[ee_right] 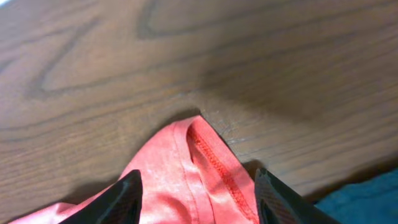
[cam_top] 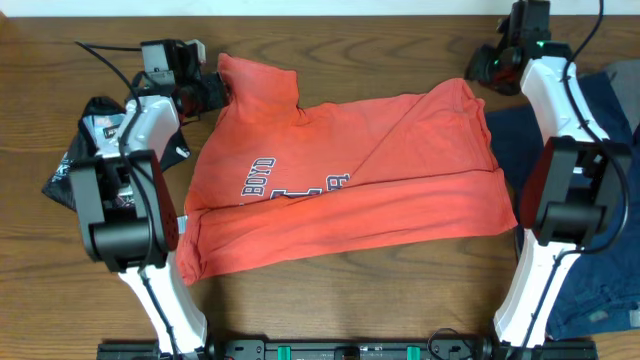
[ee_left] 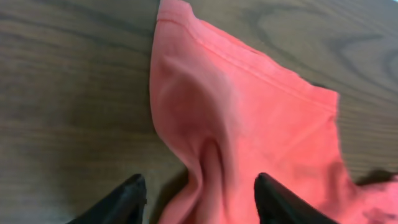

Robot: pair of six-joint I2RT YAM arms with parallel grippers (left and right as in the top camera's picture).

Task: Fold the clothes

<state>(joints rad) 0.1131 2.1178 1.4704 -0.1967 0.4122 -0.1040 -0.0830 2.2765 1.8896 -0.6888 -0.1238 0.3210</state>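
The coral-red T-shirt (cam_top: 340,185) lies folded across the middle of the table, its dark lettering (cam_top: 258,175) showing near the left. At its far left corner my left gripper (cam_top: 215,92) stands open. In the left wrist view a bunched sleeve of the shirt (ee_left: 249,124) lies loose between the spread fingers of the left gripper (ee_left: 200,186). My right gripper (cam_top: 480,68) sits at the shirt's far right corner, also open. In the right wrist view the hemmed corner (ee_right: 193,168) rests on the wood between the parted fingers of the right gripper (ee_right: 198,183).
A black garment with print (cam_top: 85,150) lies crumpled at the left beside the left arm. A large navy blue garment (cam_top: 610,130) spreads under the right arm, its edge (ee_right: 367,199) close to the right gripper. Bare wooden table (cam_top: 350,50) lies behind the shirt.
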